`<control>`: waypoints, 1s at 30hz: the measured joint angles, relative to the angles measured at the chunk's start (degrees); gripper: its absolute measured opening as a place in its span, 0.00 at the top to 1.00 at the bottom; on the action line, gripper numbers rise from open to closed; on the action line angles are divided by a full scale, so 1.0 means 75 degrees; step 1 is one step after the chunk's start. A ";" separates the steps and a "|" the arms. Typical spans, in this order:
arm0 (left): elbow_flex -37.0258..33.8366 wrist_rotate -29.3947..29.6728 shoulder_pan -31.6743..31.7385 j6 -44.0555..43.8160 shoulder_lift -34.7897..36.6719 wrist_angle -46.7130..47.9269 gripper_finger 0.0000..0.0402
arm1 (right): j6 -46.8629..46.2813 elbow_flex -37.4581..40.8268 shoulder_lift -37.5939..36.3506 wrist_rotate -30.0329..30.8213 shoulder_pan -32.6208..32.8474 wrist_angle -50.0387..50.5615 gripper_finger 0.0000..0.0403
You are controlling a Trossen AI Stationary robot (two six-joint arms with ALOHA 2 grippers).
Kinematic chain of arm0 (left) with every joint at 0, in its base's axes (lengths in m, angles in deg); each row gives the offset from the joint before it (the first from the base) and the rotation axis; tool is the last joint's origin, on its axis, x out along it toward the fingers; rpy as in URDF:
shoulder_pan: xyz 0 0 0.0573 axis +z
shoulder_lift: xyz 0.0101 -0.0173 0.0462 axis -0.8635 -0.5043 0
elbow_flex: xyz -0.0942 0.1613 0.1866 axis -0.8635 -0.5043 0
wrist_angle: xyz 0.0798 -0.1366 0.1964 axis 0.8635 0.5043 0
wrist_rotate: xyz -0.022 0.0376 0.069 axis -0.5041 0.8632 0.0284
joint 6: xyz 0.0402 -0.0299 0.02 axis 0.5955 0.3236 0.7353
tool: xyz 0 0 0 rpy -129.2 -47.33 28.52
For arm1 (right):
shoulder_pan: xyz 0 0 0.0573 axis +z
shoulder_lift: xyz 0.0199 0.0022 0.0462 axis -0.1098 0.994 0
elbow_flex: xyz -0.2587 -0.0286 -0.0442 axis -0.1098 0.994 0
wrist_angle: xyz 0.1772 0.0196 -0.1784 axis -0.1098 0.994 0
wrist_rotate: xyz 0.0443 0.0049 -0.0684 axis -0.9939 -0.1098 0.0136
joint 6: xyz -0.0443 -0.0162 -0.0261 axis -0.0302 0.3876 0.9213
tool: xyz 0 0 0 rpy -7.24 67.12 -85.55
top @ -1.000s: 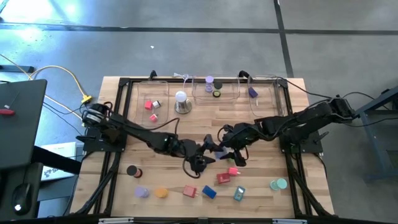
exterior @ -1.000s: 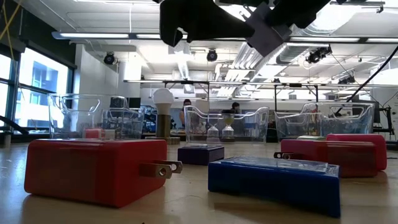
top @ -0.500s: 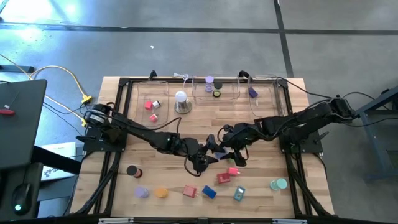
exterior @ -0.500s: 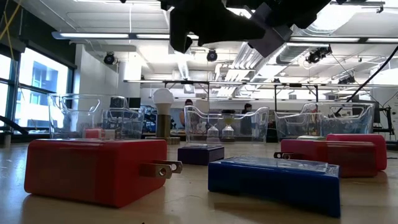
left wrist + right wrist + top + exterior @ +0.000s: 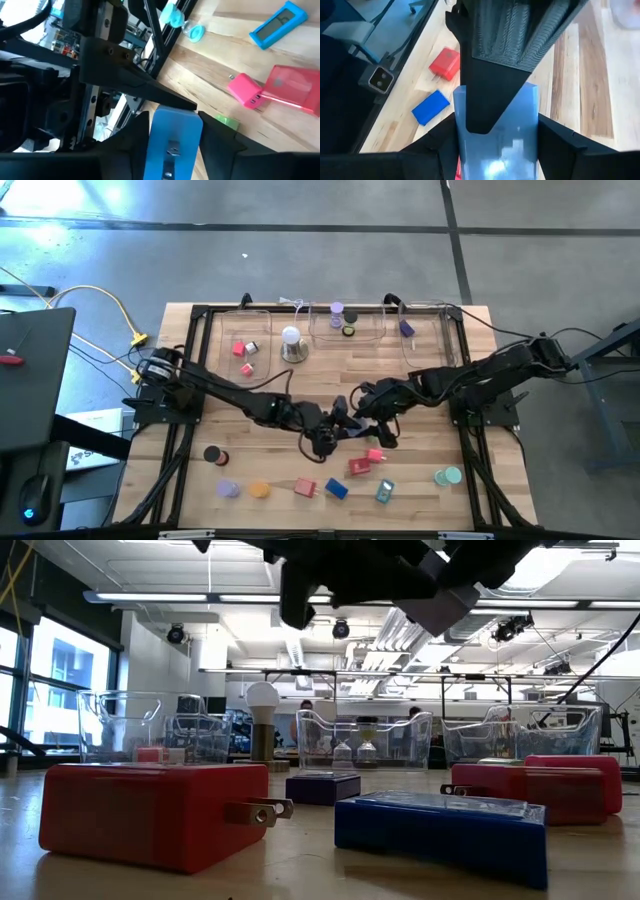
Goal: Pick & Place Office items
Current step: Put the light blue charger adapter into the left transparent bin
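One office item, a light-blue block [image 5: 172, 135], hangs above the table's middle between both grippers. My left gripper [image 5: 334, 436] reaches it from the table's left and is shut on it. My right gripper [image 5: 360, 420] comes from the right and is shut on the same block [image 5: 495, 150]. In the low view the two grippers [image 5: 360, 575] are a dark mass at the top. More office items lie on the wood near the front edge: a red block [image 5: 305, 487], a blue block [image 5: 336, 489], a pink block [image 5: 374, 454]. My left gripper pinches the light-blue block by two opposite sides [image 5: 150, 145] between its two fingers, coming almost level from the table's left. The block is lifted clear of the table. My right gripper pinches the same block by two opposite sides [image 5: 460, 150], slanting down from the table's right. One of the left gripper's fingers [image 5: 495, 65] covers the block's far end.
Three clear trays [image 5: 347, 323] stand along the far edge, and a white dome [image 5: 291, 340] stands beside them. A black roll [image 5: 212, 453], a lilac roll [image 5: 228, 489], an orange roll [image 5: 259, 490], a teal piece [image 5: 385, 491] and teal rolls [image 5: 447, 476] lie near the front.
My left gripper has edged a little toward the table's right, closing up to the right gripper and the block it holds. The right gripper has kept still with the block.
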 joint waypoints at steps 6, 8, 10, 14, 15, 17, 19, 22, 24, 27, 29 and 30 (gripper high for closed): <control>0.0004 0.0119 -0.0062 -0.0017 -0.0124 -0.0043 0.69 | -0.0490 0.0008 0.0056 -0.0068 0.0006 -0.0003 0.51; 0.0003 0.0231 -0.0123 -0.0306 -0.0124 -0.0041 0.70 | -0.0637 0.0008 0.0056 -0.0009 0.0006 -0.0020 0.43; 0.0001 0.0358 -0.0206 -0.1099 -0.0137 0.0011 0.70 | -0.0636 -0.0020 0.0032 0.0253 0.0006 -0.0147 0.29; -0.0017 0.0920 -0.0426 -0.1616 -0.0150 0.0073 0.70 | -0.0164 -0.0016 0.0029 0.0229 -0.0003 -0.0093 0.05; -0.0014 0.1009 -0.0472 -0.1636 -0.0145 0.0145 0.70 | -0.0161 -0.0016 0.0007 0.0325 -0.0001 -0.0089 0.05; -0.0012 0.1233 -0.0552 -0.1884 -0.0145 0.0392 0.70 | -0.0270 -0.0016 -0.0053 0.0795 0.0009 -0.0059 0.08; -0.0012 0.1674 -0.0634 -0.2194 -0.0099 0.0687 0.71 | -0.0297 -0.0019 -0.0153 0.1317 0.0006 0.0180 0.13; -0.0009 0.2047 -0.0730 -0.2898 0.0099 0.1364 0.71 | -0.0414 -0.0009 -0.0267 0.2013 -0.0003 0.0692 0.19; -0.0009 0.2124 -0.0740 -0.3467 0.0211 0.1886 0.71 | -0.0721 -0.0012 -0.0418 0.2274 0.0016 0.1167 0.23; -0.0009 0.2223 -0.0761 -0.4166 0.0470 0.2806 0.71 | -0.1216 -0.0016 -0.0519 0.2335 0.0029 0.1682 0.25; -0.0008 0.2377 -0.0800 -0.4641 0.0732 0.3285 0.71 | -0.1492 -0.0015 -0.0519 0.2354 0.0085 0.2067 0.26; -0.0006 0.2403 -0.0803 -0.4899 0.0895 0.3619 0.71 | -0.1595 0.0006 -0.0519 0.2423 0.0136 0.2243 0.27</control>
